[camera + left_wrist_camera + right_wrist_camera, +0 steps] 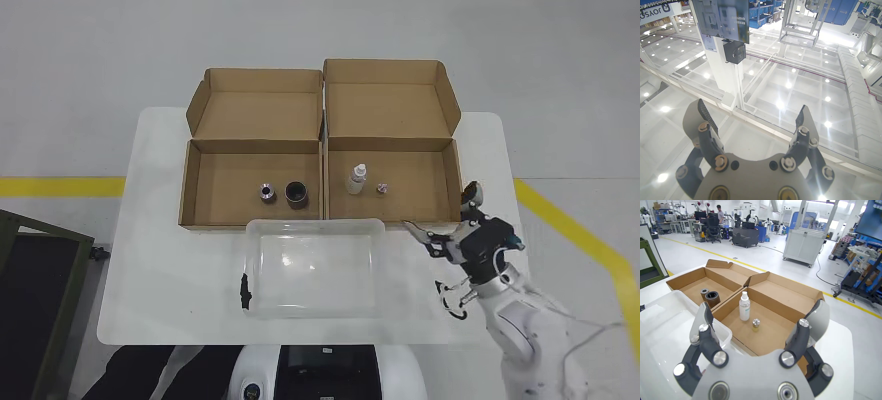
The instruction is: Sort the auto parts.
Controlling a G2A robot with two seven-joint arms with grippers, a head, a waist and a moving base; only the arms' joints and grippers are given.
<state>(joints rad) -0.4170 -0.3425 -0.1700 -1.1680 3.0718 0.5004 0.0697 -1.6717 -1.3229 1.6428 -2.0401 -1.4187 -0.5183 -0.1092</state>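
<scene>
Two open cardboard boxes stand side by side at the back of the table. The left box (pixel 215 190) holds a dark sleeve (pixel 297 193) (pixel 712 298) and a smaller dark cylinder (pixel 265 192) (pixel 703 293). The right box (pixel 420 185) (pixel 776 321) holds an upright white spray bottle (pixel 357 178) (pixel 744 308) and a small brass part (pixel 381 187) (pixel 755 325). My right gripper (pixel 440 208) (pixel 762 303) hovers open by that box's front right corner, holding nothing. My left gripper (pixel 752 103) is open and points up at the ceiling, holding nothing.
A clear plastic bin (pixel 315 300) (pixel 662 321) sits in front of the boxes, with a small black object (pixel 244 291) at its left side. Bare white table (pixel 150 250) lies left of the bin and the boxes. Both box lids stand open at the back.
</scene>
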